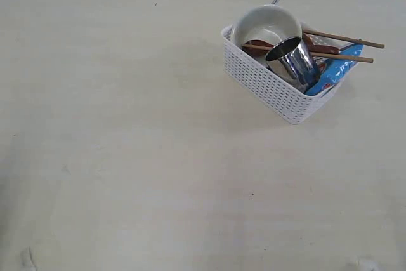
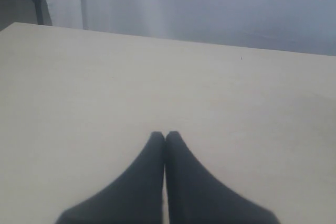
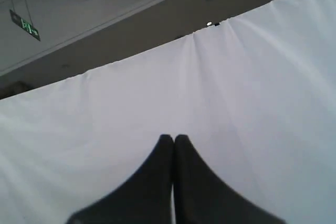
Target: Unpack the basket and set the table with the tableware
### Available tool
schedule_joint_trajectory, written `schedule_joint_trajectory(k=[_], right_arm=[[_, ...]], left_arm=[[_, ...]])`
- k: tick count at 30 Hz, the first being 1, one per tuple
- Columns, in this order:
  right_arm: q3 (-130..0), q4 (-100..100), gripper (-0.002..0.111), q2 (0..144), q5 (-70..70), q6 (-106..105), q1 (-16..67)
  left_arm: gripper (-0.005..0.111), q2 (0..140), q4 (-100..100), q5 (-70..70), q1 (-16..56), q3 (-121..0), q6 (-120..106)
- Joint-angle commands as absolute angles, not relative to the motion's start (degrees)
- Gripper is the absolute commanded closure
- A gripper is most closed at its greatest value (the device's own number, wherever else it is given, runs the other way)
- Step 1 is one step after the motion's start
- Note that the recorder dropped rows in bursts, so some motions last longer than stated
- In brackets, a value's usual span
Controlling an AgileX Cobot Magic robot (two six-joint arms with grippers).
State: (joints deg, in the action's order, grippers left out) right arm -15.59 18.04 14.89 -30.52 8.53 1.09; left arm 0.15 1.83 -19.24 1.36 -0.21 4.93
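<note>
- basket [image 1: 273,87], full, sits near the tabletop's [image 1: 127,157] far right corner, long axis slanting toward the right edge;
- left gripper [image 2: 165,136] and right gripper [image 3: 173,139] are pinched closed, empty (right arm likely nearer)

The worktop [image 1: 127,157] looks matt pale wood; the basket [image 1: 266,84] is perforated white plastic; the cup [image 1: 295,61] is mirror-bright steel; the bowl [image 1: 266,26] glossy white; the chopsticks [image 1: 346,47] plain wood.

Left tool [image 2: 165,136] closed and empty, right tool [image 3: 174,139] closed and empty, aimed upward
</note>
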Motion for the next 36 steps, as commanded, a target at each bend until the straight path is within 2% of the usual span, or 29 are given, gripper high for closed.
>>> schedule_joint_trajectory(k=[1, 8, 13, 17, 23, 25, 27, 28, 29, 36], right_arm=[[-29.77, 15.84, 0.109, 31.52, -21.04, 7.24, 0.83], [-61.26, 15.54, 0.109, 67.19, 15.99, 6.68, 0.83], [-76.94, 16.92, 0.109, 85.67, 33.92, 6.40, 1.13], [-82.89, 17.05, 0.108, 96.77, 36.95, 6.17, 4.20], [-89.76, 17.05, 0.108, 112.97, 27.30, 6.17, 12.35], [-92.46, 17.09, 0.095, 116.14, 26.95, 6.42, 12.77], [-94.56, 16.71, 0.059, 118.06, 27.31, 7.15, 12.77], [-94.56, 16.44, 0.052, 118.07, 26.68, 7.30, 12.77], [-94.56, 16.20, 0.048, 118.07, 25.91, 7.82, 12.77], [-94.56, 11.01, 0.055, 119.52, 27.48, 23.14, 10.87]], left_arm=[[0.107, 0.00, 1.68, -18.72, 1.27, 0.00, 4.99], [0.107, 0.00, 1.68, -18.72, 1.27, 0.00, 4.99], [0.107, 0.00, 1.68, -18.72, 1.27, 0.00, 4.99], [0.107, 0.00, 1.68, -18.72, 1.27, 0.00, 4.99], [0.107, 0.00, 1.68, -18.72, 1.27, 0.00, 4.99], [0.107, 0.00, 1.68, -18.72, 1.27, 0.00, 4.99], [0.107, 0.00, 1.68, -18.72, 1.27, 0.00, 4.99], [0.107, 0.00, 1.68, -18.72, 1.27, 0.00, 4.99], [0.107, 0.00, 1.68, -18.72, 1.27, 0.00, 4.99], [0.107, 0.00, 1.68, -18.72, 1.27, 0.00, 4.99]])
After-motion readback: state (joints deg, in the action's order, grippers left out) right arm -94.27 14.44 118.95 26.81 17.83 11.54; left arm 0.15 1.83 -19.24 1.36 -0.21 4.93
